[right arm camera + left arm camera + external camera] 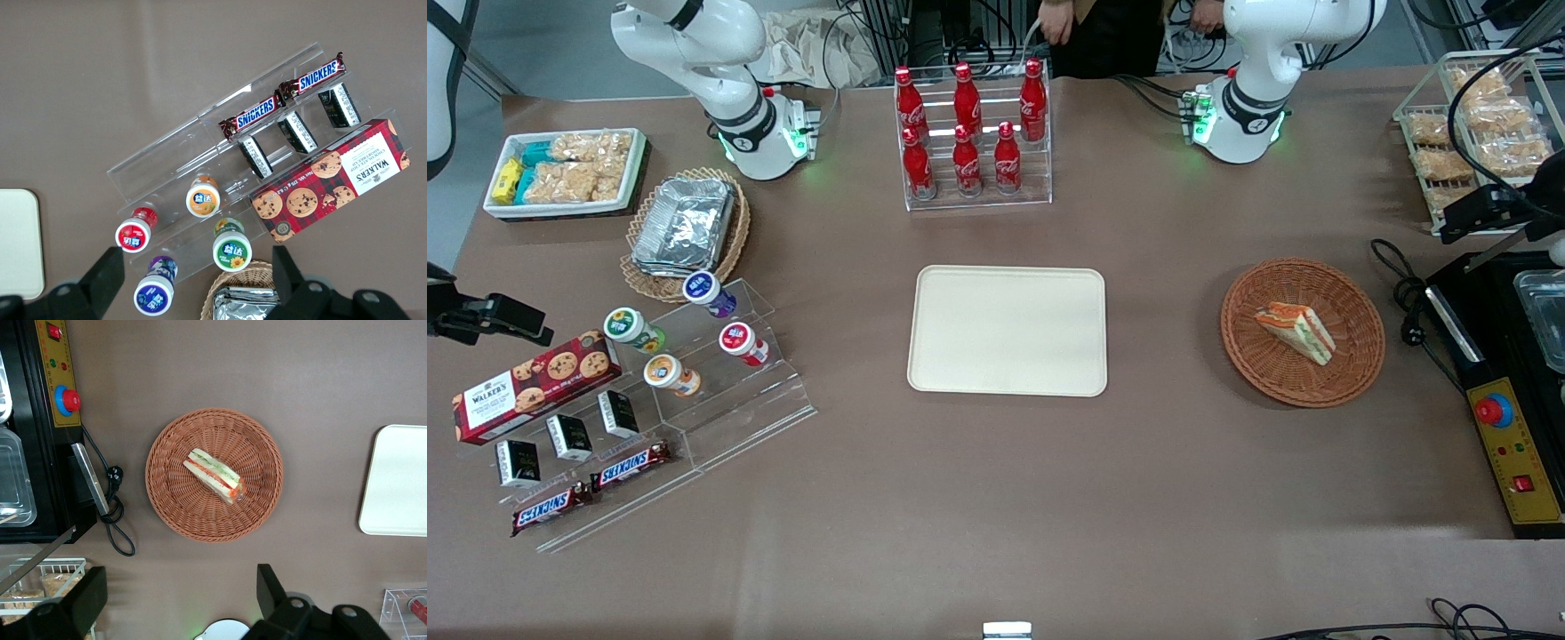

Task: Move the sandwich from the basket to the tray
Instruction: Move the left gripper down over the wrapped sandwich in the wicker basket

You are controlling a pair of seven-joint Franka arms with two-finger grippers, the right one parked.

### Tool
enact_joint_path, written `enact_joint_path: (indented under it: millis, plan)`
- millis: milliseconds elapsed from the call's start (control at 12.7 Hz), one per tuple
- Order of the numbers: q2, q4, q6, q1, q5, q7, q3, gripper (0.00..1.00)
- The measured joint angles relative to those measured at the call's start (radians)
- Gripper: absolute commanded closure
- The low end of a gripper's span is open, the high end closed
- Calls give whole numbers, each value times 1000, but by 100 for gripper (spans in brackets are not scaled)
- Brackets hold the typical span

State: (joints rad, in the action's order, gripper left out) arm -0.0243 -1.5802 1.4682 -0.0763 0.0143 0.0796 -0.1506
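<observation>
The sandwich (1296, 332), a white bread wedge with orange-red and green filling, lies in the round reddish-brown wicker basket (1352, 373). Both also show in the left wrist view: the sandwich (215, 475) in the basket (173, 507). The cream-beige tray (1008, 330) lies flat and bare, beside the basket toward the parked arm's end; its edge shows in the left wrist view (397, 480). My left gripper (177, 593) is open and empty, its fingers wide apart, high above the table and clear of the basket. In the front view it (1485, 213) hangs at the working arm's end.
A black machine with a red button (1507, 427) and a coiled cable (1405, 302) lie close beside the basket. A wire rack of snack packets (1467, 133) and a rack of cola bottles (972, 133) stand farther from the camera. An acrylic snack display (685, 382) stands toward the parked arm's end.
</observation>
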Motion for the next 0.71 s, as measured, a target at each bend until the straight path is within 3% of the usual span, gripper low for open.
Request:
enact_joint_path:
  millis: [315,708]
  plan:
    - [6,0,0,-5,-3,-81,7,0]
    - [32,-68,78,-10,-2,-613,17,0]
